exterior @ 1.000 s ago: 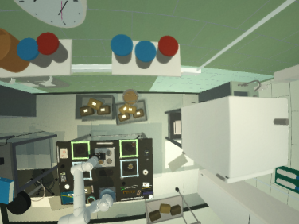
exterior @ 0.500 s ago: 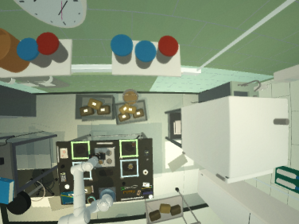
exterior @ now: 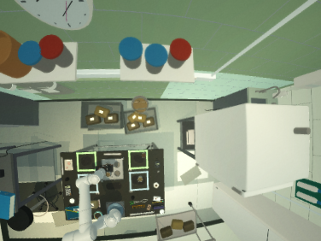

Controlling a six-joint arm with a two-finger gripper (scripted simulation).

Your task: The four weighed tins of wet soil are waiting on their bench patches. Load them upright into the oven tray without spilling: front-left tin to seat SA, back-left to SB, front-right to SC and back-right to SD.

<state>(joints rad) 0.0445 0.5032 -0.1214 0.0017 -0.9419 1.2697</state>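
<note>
My gripper (exterior: 109,167) is at the grey oven tray (exterior: 112,168) in the middle of the dark bench, still closed around a soil tin (exterior: 115,165) that sits in the tray. A tin (exterior: 139,181) stands on the pale blue patch to the front right. The green patches at back left (exterior: 87,160) and back right (exterior: 138,158) look dark inside, and I cannot tell whether tins stand there. My arm hides most of the front-left patch (exterior: 92,184).
A large white cabinet (exterior: 252,147) stands open to the right of the bench. Two trays of brown blocks (exterior: 102,114) lie behind the bench and another (exterior: 176,225) in front. Small tools and labels (exterior: 145,206) litter the bench's front edge.
</note>
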